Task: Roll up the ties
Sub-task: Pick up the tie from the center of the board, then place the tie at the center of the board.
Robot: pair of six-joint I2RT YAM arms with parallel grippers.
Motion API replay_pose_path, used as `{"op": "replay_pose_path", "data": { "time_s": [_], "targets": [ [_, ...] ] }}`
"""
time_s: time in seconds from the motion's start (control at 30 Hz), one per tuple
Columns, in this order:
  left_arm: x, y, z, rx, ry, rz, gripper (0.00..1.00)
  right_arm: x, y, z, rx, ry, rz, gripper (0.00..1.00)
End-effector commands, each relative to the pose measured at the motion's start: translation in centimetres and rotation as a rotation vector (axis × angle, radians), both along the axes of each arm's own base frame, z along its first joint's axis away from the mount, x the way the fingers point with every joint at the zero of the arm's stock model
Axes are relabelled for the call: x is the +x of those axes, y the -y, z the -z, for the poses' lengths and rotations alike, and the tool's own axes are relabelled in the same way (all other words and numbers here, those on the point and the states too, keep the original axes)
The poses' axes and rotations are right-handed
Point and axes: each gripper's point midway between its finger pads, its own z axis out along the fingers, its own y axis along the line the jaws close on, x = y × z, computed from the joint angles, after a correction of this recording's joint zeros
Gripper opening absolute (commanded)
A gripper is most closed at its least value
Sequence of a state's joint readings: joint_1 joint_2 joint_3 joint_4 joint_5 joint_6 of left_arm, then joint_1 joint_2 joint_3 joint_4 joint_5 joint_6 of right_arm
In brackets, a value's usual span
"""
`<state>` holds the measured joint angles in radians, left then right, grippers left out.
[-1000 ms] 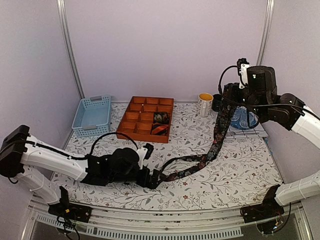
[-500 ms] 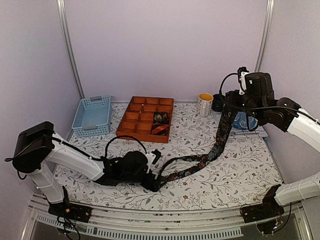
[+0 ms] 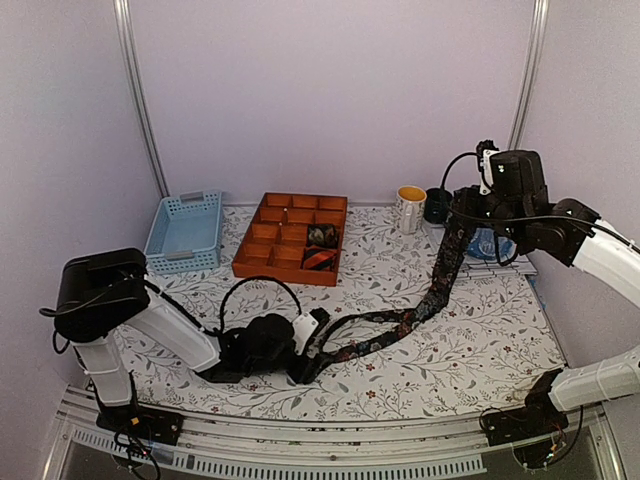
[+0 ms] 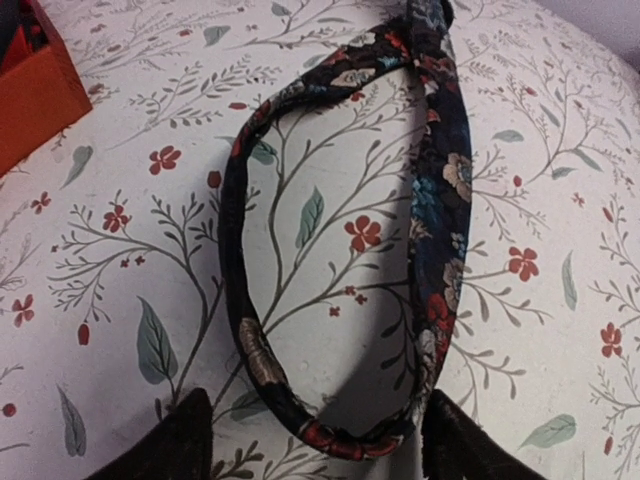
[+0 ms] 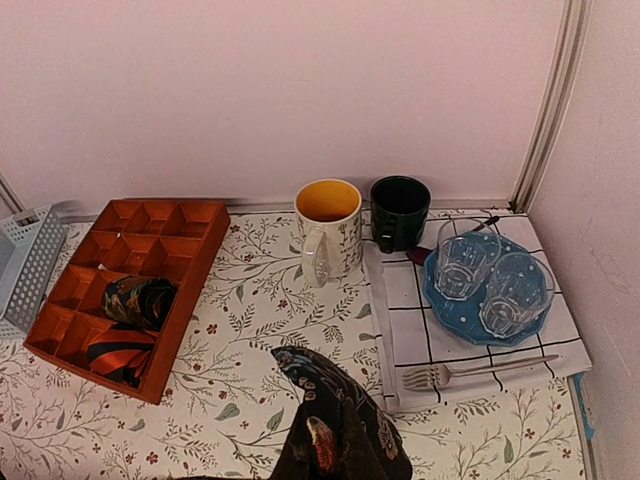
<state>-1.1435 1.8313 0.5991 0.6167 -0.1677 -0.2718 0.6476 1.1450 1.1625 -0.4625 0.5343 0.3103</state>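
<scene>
Our right gripper point(image 3: 462, 205) is clamped on the dark floral fabric necktie point(image 3: 400, 325), which drapes down onto the patterned tabletop point(image 3: 480, 350). Our left gripper point(image 4: 320, 455) stands wide astride its folded end. We judge it limp and slippery: pinch the fold itself.

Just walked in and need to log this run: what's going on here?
The right claw holds one end of a dark floral fabric necktie up off the flowered tablecloth. The left claw sits low on the cloth, jaws open around the tie's looped other end, apparently about to grip it. Two rolled ties already sit in the orange divided tray.
</scene>
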Motion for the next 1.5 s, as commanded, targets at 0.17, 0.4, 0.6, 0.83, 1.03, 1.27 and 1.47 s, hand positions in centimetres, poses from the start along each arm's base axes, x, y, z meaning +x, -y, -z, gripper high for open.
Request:
{"op": "replay_pose_path", "data": {
  "time_s": [0.17, 0.4, 0.6, 0.83, 1.03, 1.27, 1.47],
  "targets": [
    [0.4, 1.3, 0.8, -0.026, 0.083, 0.050, 0.50, -1.0, 1.1, -1.3, 0.031, 0.044, -0.003, 0.00],
    [0.6, 1.3, 0.1, -0.039, 0.110, 0.040, 0.00, -1.2, 1.4, -0.4, 0.035, 0.026, 0.002, 0.00],
    [-0.8, -1.2, -3.8, -0.034, -0.047, -0.031, 0.00, -1.4, 2.8, -0.1, 0.083, 0.005, 0.039, 0.00],
    [-1.2, -7.3, -6.9, -0.080, -0.417, -0.153, 0.00, -0.8, 8.1, 4.7, 0.221, -0.119, 0.198, 0.00],
    [0.5, -13.1, -9.1, -0.198, -0.589, -0.295, 0.00, -2.2, 14.1, 10.7, 0.290, -0.242, 0.433, 0.00],
    [1.0, -17.6, -13.8, -0.254, -0.531, -0.405, 0.00, -4.7, 16.6, 10.3, 0.351, -0.218, 0.522, 0.00],
    [1.5, -17.9, -11.6, -0.250, -0.583, -0.446, 0.00, -5.2, 17.6, 12.1, 0.332, -0.262, 0.592, 0.00]
  ]
}}
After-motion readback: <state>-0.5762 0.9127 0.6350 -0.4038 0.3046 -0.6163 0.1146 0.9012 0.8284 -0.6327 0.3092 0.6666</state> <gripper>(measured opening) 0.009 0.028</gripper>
